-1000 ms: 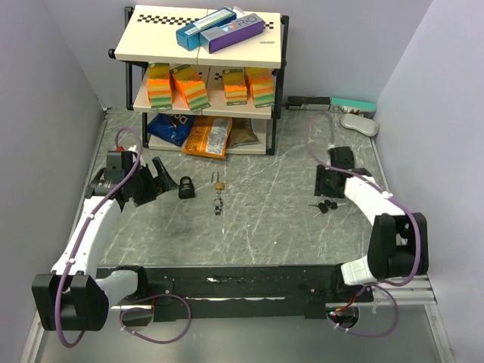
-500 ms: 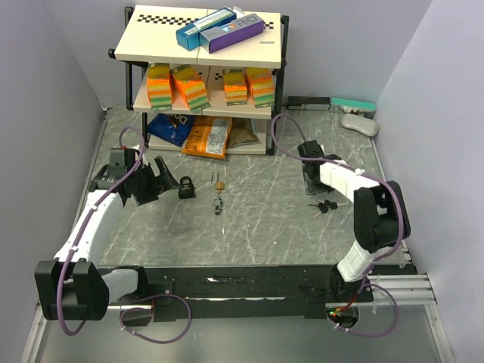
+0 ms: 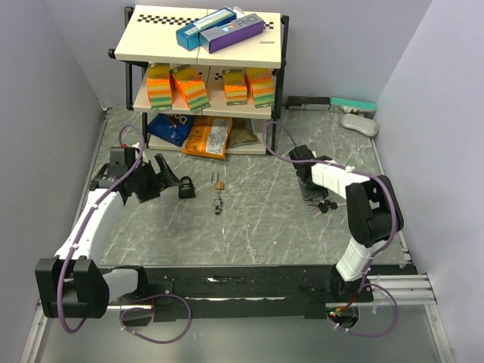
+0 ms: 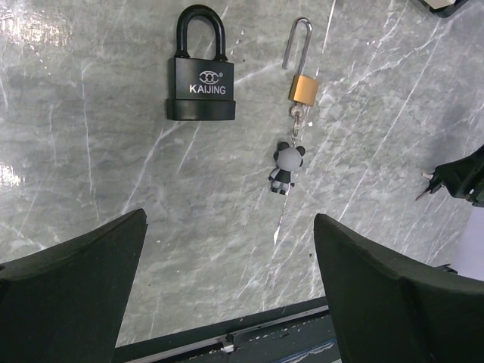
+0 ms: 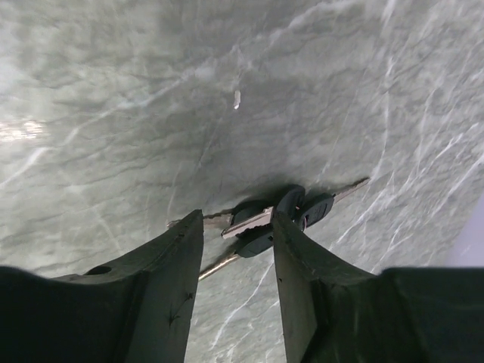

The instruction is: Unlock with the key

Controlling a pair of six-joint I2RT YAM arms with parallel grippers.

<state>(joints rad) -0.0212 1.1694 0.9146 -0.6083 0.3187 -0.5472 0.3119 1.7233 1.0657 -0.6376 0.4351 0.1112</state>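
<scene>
A black padlock marked KAIJING lies flat with its shackle closed; it is also in the top view. Beside it lies a small brass padlock with a grey bear charm. My left gripper hangs wide open just short of the black padlock, holding nothing. On the right, a bunch of black-headed keys lies on the table. My right gripper points down over the bunch, its fingers astride the keys with a gap left between them. The top view shows it beside the keys.
A shelf rack with boxes and sponge packs stands at the back. Snack bags lie on its bottom shelf. A white device sits at the back right. The black base rail runs along the near edge.
My right arm has swung in from the right and lowered its gripper over the keys, its jaws narrowing. The left arm has barely shifted.
</scene>
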